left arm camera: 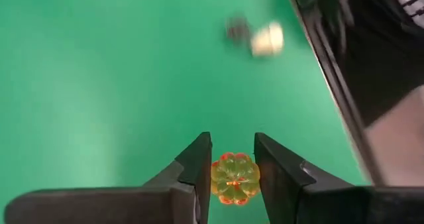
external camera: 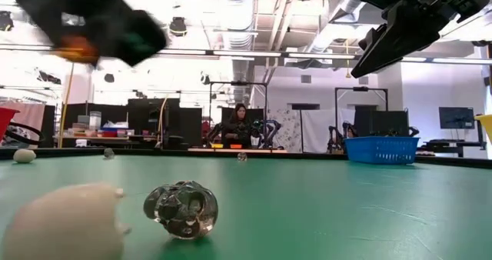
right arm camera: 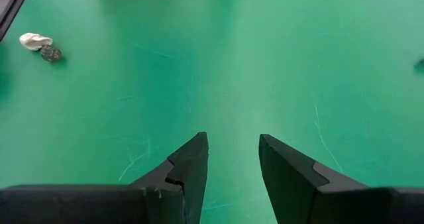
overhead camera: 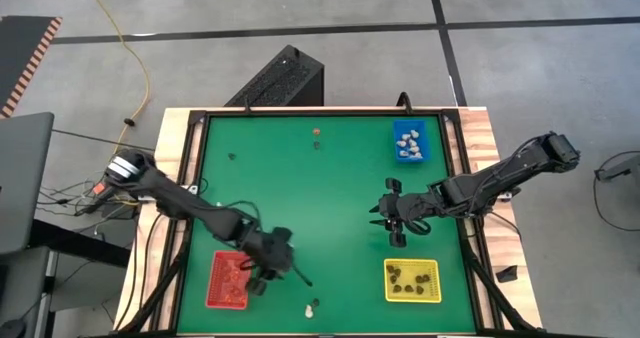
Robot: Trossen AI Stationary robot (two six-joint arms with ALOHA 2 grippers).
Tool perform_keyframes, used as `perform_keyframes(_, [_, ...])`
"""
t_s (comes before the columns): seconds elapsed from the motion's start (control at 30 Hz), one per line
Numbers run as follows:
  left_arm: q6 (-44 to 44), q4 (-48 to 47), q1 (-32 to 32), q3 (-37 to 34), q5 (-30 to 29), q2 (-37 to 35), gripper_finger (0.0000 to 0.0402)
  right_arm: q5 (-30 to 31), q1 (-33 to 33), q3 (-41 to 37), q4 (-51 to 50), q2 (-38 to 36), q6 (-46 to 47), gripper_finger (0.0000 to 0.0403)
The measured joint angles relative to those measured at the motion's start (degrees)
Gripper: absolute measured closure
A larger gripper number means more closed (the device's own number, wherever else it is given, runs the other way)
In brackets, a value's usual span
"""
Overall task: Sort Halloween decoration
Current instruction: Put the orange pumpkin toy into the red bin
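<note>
My left gripper [left arm camera: 233, 174] is shut on an orange, ribbed, pumpkin-like trinket [left arm camera: 234, 178]. In the high view it hangs beside the red tray [overhead camera: 228, 280], which holds reddish trinkets. My right gripper [right arm camera: 232, 164] is open and empty above the green mat, between the blue tray [overhead camera: 408, 141] of whitish trinkets and the yellow tray [overhead camera: 411, 280] of dark ones. Loose on the mat lie a whitish trinket [overhead camera: 310, 311] and a dark one [overhead camera: 316, 303] near the near edge. An orange one [overhead camera: 316, 132] and a dark one [overhead camera: 318, 144] lie near the far edge. My left gripper pinches the orange trinket by its two opposite sides [left arm camera: 215, 177] between the two fingers. The trinket is lifted clear, with the green mat showing beyond it.
Another small dark trinket [overhead camera: 232, 158] lies on the mat's far left. The low view shows the whitish trinket [external camera: 65, 225] and a glassy dark one [external camera: 182, 208] close up. A raised black frame edges the mat. A person sits in the room far behind the table.
</note>
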Motion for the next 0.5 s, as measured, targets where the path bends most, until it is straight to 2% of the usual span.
perform_keyframes(0.1, [-12.49,-7.93,-4.37,-1.36,-0.32,-3.17,0.0314,0.00,0.00,0.00,-0.01,0.00,-0.03,0.0237])
perform_keyframes(0.2, [-21.64,-12.03,-9.42,-2.82,-1.63,-4.73,0.0314,0.00,0.00,0.00,-0.01,0.00,-0.45,0.0237])
perform_keyframes(0.33, [-27.13,-14.07,-14.25,-3.10,-7.10,-5.23,0.0315,0.00,0.00,0.00,0.06,0.00,-0.68,0.0237])
perform_keyframes(0.5, [-34.92,-17.82,-16.52,-3.10,-14.82,-5.23,0.0306,0.00,0.00,0.00,0.95,0.00,-0.68,0.0237])
